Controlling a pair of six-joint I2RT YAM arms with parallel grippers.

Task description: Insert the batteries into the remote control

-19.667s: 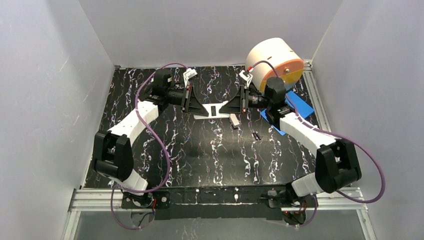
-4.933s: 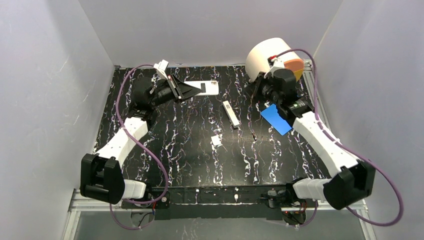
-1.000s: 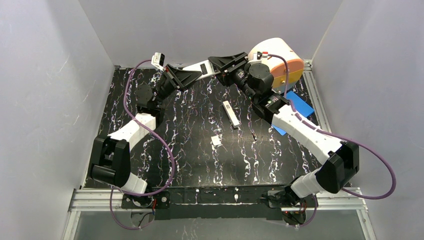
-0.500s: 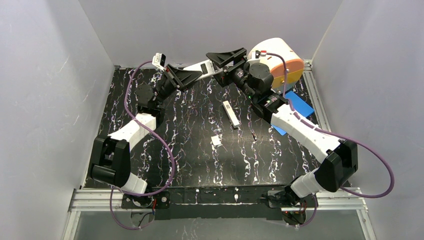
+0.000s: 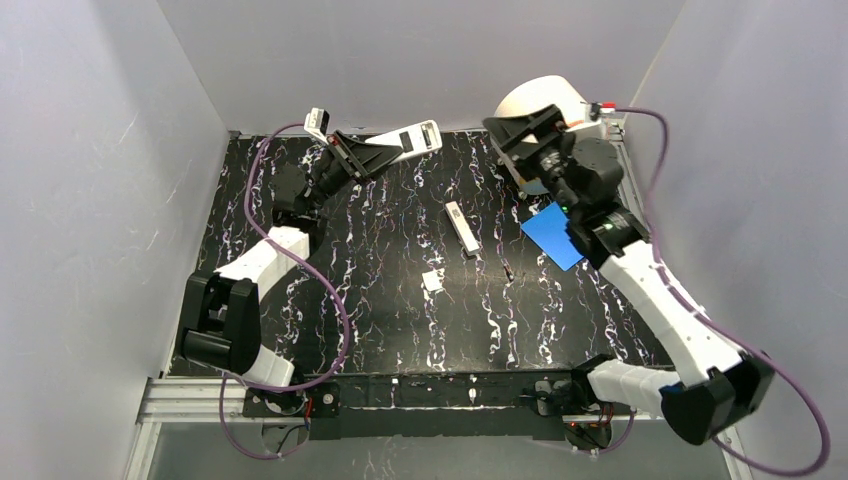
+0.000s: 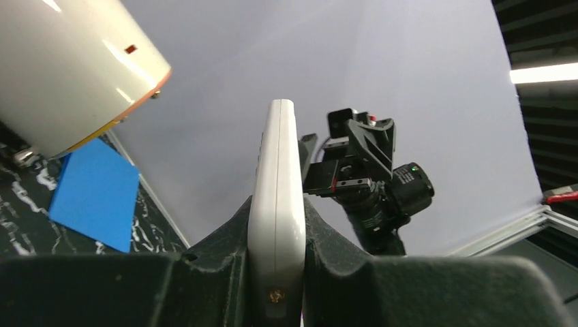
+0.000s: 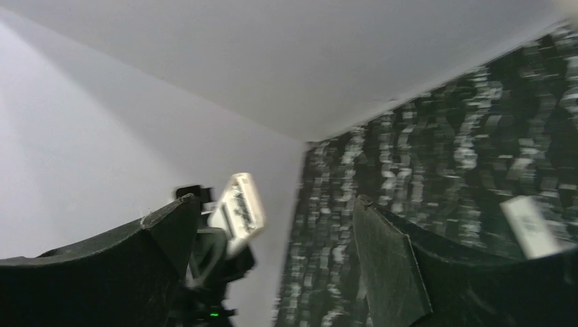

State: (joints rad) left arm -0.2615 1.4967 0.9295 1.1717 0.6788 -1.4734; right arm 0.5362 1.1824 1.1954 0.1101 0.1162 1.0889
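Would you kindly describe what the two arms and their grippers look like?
The left arm and right arm have white shells and black joints, with purple cables looping alongside. The left gripper and right gripper have black wedge-shaped fingers.

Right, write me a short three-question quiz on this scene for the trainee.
1. True or false: the left end effector is shut on the remote.
2. The right end effector is: A) open and empty; B) holding a battery; C) gripping the remote.
3. Fill in: the flat square pad is ___ in colour.
Key: 1 true; 2 A; 3 blue.
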